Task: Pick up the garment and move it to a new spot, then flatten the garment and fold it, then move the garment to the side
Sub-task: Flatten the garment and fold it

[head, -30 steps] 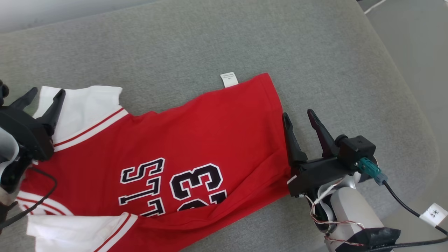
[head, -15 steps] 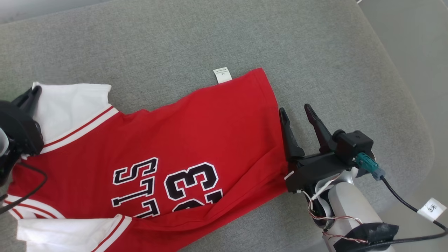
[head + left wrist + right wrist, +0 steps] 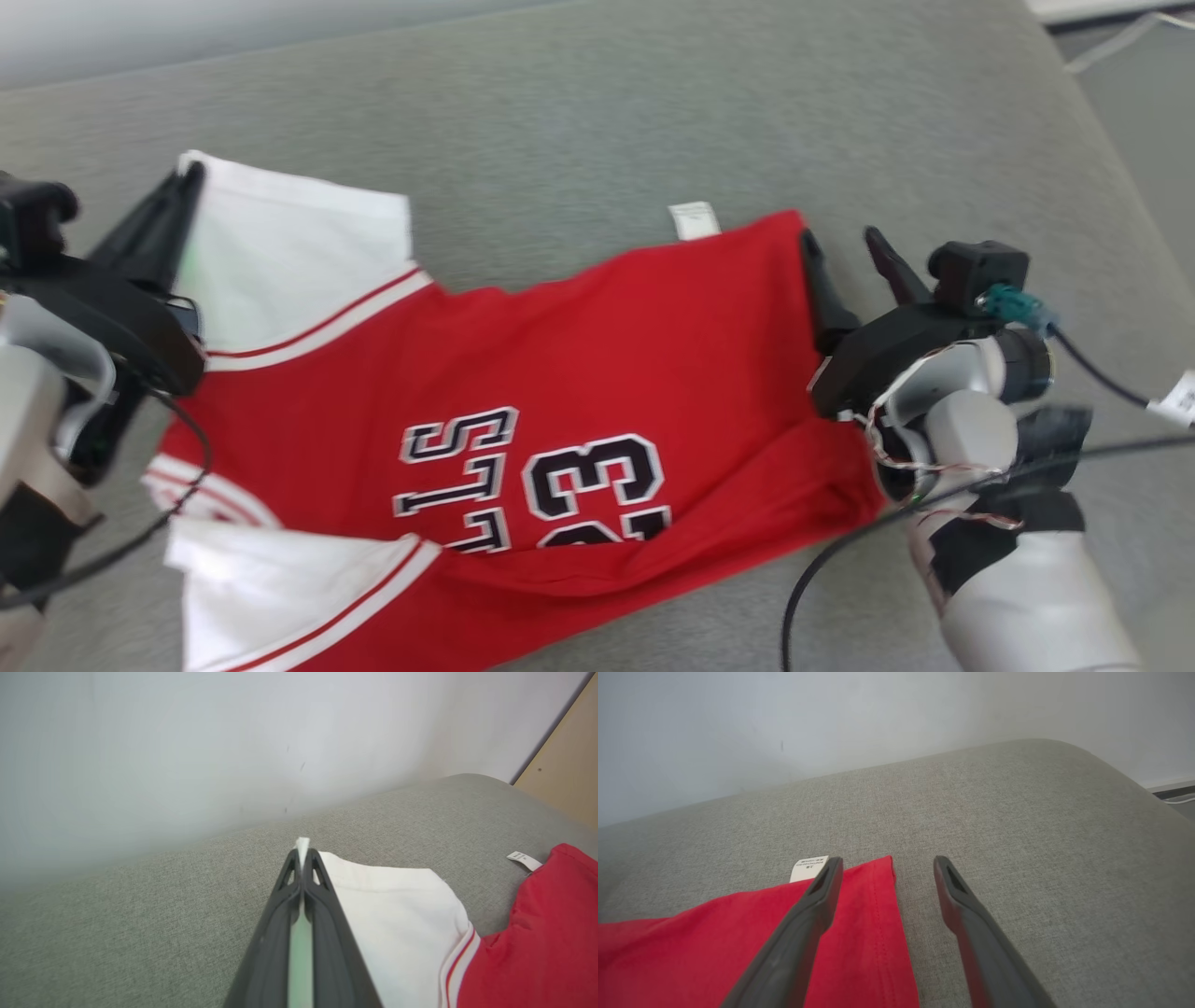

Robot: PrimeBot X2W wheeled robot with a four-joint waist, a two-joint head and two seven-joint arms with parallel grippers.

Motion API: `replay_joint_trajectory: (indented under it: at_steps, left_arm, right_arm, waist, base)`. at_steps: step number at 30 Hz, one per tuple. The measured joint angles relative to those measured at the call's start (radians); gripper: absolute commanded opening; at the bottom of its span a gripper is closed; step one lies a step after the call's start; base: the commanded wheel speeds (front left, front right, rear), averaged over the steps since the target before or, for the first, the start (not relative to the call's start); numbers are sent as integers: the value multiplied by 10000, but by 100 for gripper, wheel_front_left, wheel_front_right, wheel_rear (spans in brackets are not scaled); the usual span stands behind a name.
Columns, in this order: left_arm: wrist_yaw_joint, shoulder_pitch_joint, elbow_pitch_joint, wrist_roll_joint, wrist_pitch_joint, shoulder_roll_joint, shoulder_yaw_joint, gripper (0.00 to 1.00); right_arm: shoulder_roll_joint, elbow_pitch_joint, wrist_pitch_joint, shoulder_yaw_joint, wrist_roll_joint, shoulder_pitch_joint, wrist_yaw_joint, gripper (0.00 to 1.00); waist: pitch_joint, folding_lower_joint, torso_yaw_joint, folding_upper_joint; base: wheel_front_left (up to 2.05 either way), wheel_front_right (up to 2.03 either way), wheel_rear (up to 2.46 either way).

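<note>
The garment (image 3: pixel 579 373), a red jersey with white sleeves and black lettering, lies spread on a grey cushion (image 3: pixel 597 112). My left gripper (image 3: pixel 187 187) is shut on the far edge of its white sleeve (image 3: pixel 289 252). In the left wrist view the gripper (image 3: pixel 302 856) pinches a sliver of white cloth between its tips, and the sleeve (image 3: pixel 392 905) spreads to the right. My right gripper (image 3: pixel 840 238) stands open at the garment's far hem corner. In the right wrist view the gripper (image 3: pixel 887 863) straddles that corner of the garment (image 3: pixel 868 924), one finger over the cloth, one over bare cushion.
A white care label (image 3: pixel 694 220) sticks out from the garment's far edge, also seen as a label (image 3: pixel 809 868) beside my right finger. A pale wall runs behind the cushion. The cushion's rounded edge (image 3: pixel 1111 187) drops to the floor on the right, with cables there.
My left gripper has closed on the white sleeve's edge. My right gripper has moved up along the hem to its far corner, still open. The head camera has shifted.
</note>
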Motion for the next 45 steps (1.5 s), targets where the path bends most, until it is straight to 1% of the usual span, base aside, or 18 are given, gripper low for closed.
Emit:
replay_joint_trajectory:
  at_steps: [1, 3, 6, 7, 8, 9, 10, 17, 22, 23, 24, 25, 26, 27, 31, 37, 41, 45]
  left_arm:
    - [65, 195, -339, -17, -240, -65, 15, 0]
    - [199, 431, -756, -29, -443, -88, 21, 0]
    - [430, 853, -1440, -67, -631, -96, 58, 0]
    - [430, 853, -1440, -67, -631, -96, 58, 0]
    - [683, 1314, -2132, -86, -719, -25, 56, 0]
    - [683, 1314, -2132, -86, -719, -25, 56, 0]
    - [815, 1533, -2537, -90, -715, 19, 44, 0]
    - [1156, 1761, -3545, -100, -612, 54, -25, 0]
    - [1290, 1840, -3917, -100, -522, 98, -35, 0]
    - [1321, 1844, -3981, -100, -518, 109, -36, 0]
    - [1323, 1849, -4031, -100, -514, 127, -38, 0]
    - [1333, 1855, -4079, -100, -510, 142, -36, 0]
    - [1336, 1856, -4126, -100, -510, 157, -36, 0]
    - [1350, 1856, -4174, -100, -506, 169, -38, 0]
    - [1361, 1855, -4236, -98, -481, 190, -46, 0]
    - [1450, 2037, -4274, -176, -780, 268, 144, 0]
    - [1641, 2591, -4581, -337, -991, 376, 280, 0]
    - [1935, 3326, -4991, -414, -1198, 522, 456, 0]
  right_arm:
    - [-115, 516, 230, -226, 59, -223, 0, 100]
    - [-182, 991, 320, -479, 92, -471, 0, 100]
    - [-245, 1655, 382, -819, 157, -897, 0, 100]
    - [-245, 1655, 382, -819, 157, -897, 0, 100]
    - [-284, 2382, 456, -1097, 148, -1336, 0, 100]
    - [-284, 2382, 456, -1097, 148, -1336, 0, 100]
    - [-316, 2913, 560, -1243, 79, -1630, 0, 100]
    - [-694, 4485, 355, -2109, -715, -2556, 0, 100]
    - [-514, 5279, 188, -2527, -1151, -2935, 0, 100]
    - [-477, 5407, 169, -2600, -1227, -2973, 0, 92]
    - [-458, 5517, 84, -2686, -1296, -3019, 0, 70]
    - [-454, 5632, 25, -2769, -1371, -3098, 0, 38]
    - [-460, 5724, 10, -2836, -1478, -3178, 0, 9]
    - [-458, 5804, -56, -2917, -1546, -3245, -2, 0]
    - [-527, 5952, -533, -3235, -2113, -3423, 0, 0]
    - [-332, 5864, -1210, -3494, -2592, -3489, 0, 0]
    - [-105, 5714, -1384, -3365, -2349, -3100, 0, 0]
    - [67, 5156, -1438, -2694, -1739, -2574, 0, 0]
  waist:
    - [-76, 0, 265, 0]
    - [-141, 0, 531, 0]
    - [-214, 0, 903, 0]
    - [-214, 0, 903, 0]
    - [-254, 0, 1229, 0]
    - [-254, 0, 1229, 0]
    - [-266, -1, 1415, 0]
    - [-229, 0, 1864, 0]
    - [-95, 0, 1920, 0]
    - [-63, 0, 1917, 0]
    - [-29, 0, 1911, 0]
    - [8, 0, 1906, -1]
    - [52, 0, 1902, 0]
    - [97, 0, 1901, 0]
    - [262, 0, 1915, 0]
    - [181, 1, 1938, 0]
    - [-11, 0, 1936, 0]
    - [-220, 0, 1914, -1]
  base:
    - [0, 0, 0]
    - [0, 0, 0]
    - [0, 0, 0]
    - [0, 0, 0]
    - [0, 0, 0]
    - [0, 0, 0]
    - [0, 0, 0]
    - [0, 0, 0]
    - [0, 0, 0]
    - [0, 0, 0]
    - [0, 0, 0]
    - [0, 0, 0]
    - [0, 0, 0]
    - [0, 0, 0]
    - [0, 0, 0]
    - [0, 0, 0]
    - [0, 0, 0]
    - [0, 0, 0]
